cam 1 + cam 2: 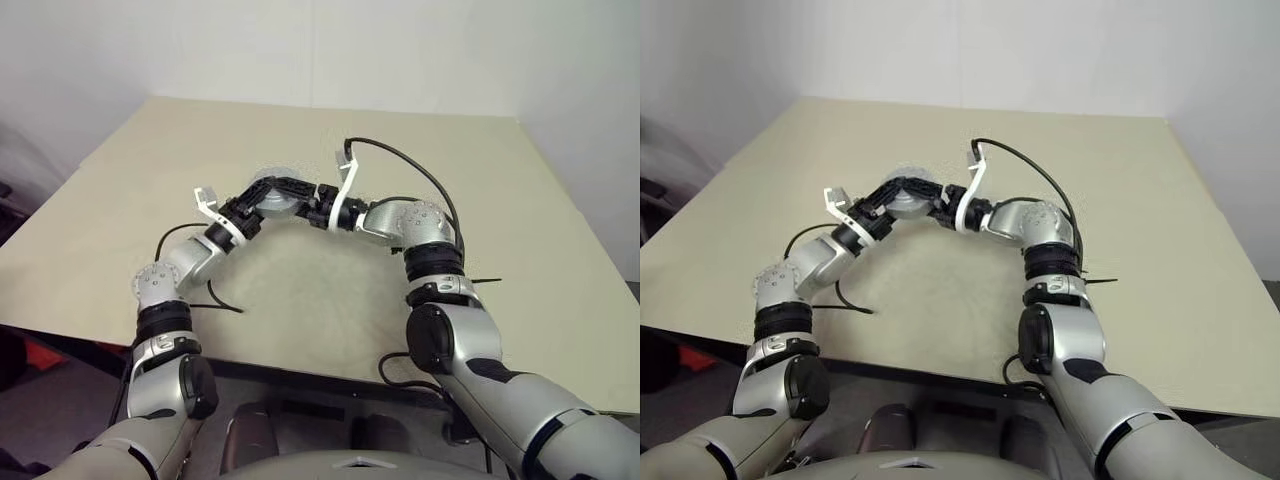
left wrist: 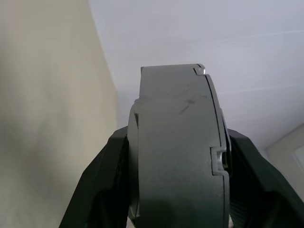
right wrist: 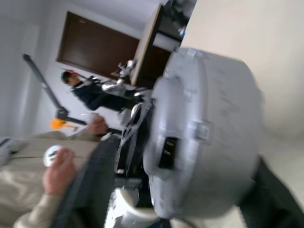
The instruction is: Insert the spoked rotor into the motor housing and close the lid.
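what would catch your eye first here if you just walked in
The two arms meet above the middle of the beige table, both grippers at one round grey motor housing. The left gripper clamps it across its flat faces. A person's hands show behind it in the right wrist view.

**Soft, even light; blur in the right wrist view**

The head views are evenly lit and reasonably sharp, with faint shadows of the arms on the beige table [image 1: 520, 250] and no glare. In the left wrist view the motor housing [image 2: 178, 152] looks dark and shaded against a bright white wall. The right wrist view is smeared with blur; a person's hand [image 3: 59, 173] in its background is soft and out of focus.
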`<state>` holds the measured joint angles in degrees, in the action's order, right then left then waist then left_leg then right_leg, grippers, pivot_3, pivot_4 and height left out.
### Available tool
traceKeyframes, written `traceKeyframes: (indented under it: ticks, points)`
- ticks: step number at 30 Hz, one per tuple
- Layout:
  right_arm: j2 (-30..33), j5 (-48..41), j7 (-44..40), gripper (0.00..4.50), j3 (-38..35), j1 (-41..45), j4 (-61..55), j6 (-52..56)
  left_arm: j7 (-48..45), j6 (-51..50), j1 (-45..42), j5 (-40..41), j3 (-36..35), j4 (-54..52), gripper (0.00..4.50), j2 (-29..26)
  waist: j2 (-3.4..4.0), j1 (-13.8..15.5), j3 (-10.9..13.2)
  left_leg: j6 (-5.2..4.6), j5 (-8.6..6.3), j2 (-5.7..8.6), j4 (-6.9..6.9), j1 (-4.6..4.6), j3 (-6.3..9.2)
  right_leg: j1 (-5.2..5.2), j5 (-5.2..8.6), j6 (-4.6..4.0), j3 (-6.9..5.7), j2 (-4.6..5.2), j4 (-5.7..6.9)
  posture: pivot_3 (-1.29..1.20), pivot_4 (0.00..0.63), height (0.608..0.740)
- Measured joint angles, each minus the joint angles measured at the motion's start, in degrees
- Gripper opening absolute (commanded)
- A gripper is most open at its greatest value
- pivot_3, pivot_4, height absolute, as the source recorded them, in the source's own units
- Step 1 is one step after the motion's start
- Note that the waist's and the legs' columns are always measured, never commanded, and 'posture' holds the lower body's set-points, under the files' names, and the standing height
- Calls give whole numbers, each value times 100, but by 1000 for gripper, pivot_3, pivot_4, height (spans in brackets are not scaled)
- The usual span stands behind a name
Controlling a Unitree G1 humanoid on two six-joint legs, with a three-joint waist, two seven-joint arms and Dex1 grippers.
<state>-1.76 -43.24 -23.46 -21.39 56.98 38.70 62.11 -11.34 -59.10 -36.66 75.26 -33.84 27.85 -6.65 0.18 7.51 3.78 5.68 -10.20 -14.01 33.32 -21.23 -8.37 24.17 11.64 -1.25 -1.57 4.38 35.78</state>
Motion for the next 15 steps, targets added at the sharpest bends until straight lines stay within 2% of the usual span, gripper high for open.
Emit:
traceKeyframes:
  ticks: [8, 15]
  points:
    - [-27, 286, 2, 4469, 186, -37, 3, -529, 72, 431, 159, -152, -20, -125, 2212, 0, -1, -5, 0, 0, 0, 0, 0, 0, 0, 0, 0, 0, 0, 0, 0, 0, 0, 740]
    - [46, 421, 18, 4469, 178, -57, 135, -832, 444, 1401, 686, -259, -685, -427, 2212, -216, -4, -51, -1, -1, 0, -3, -1, 3, 1, 0, 0, 0, 0, -5, -1, 0, 0, 740]
